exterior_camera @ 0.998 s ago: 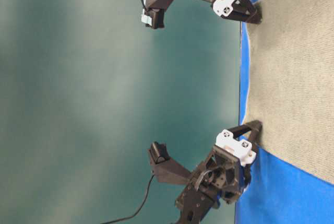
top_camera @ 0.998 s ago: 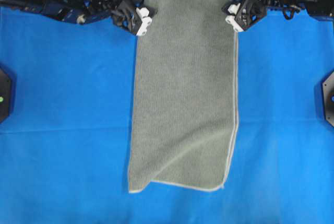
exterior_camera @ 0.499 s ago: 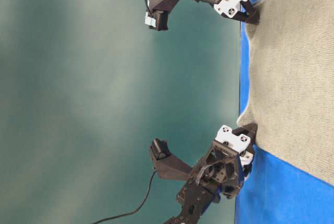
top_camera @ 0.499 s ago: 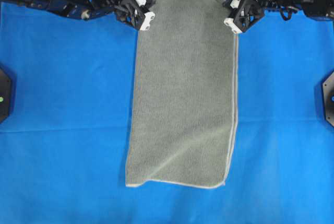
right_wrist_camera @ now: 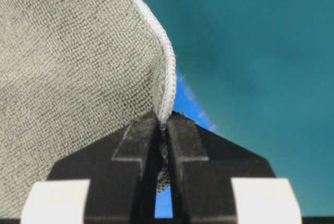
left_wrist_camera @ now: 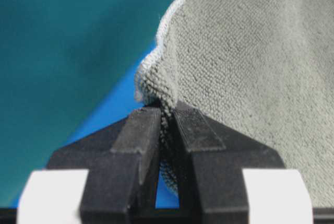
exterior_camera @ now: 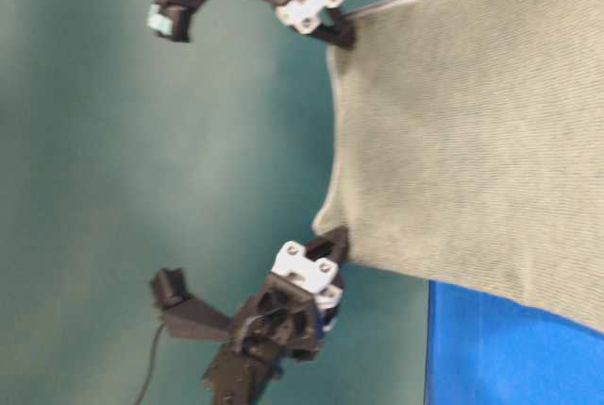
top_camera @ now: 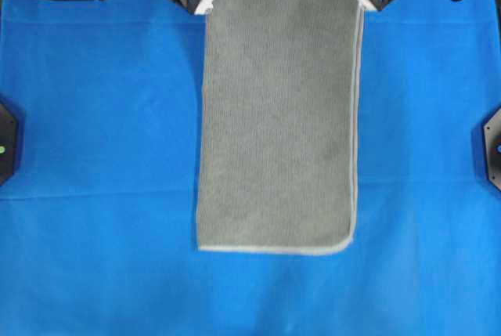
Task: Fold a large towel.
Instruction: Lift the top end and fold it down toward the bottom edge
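Lifting far towel corners off blue cloth: left claw and right claw, spread a second ago, now pinching them; near end dragged flat, ready for fold.

The large towel was a muted grey-green with a fine looped terry texture, edged by a thin pale hem — nearly white where it ran down the right side in the overhead view. It lay over a saturated blue table cover. The left gripper and right gripper were black, each with white blocks behind the fingers. The backdrop was a dull teal — unpatterned.
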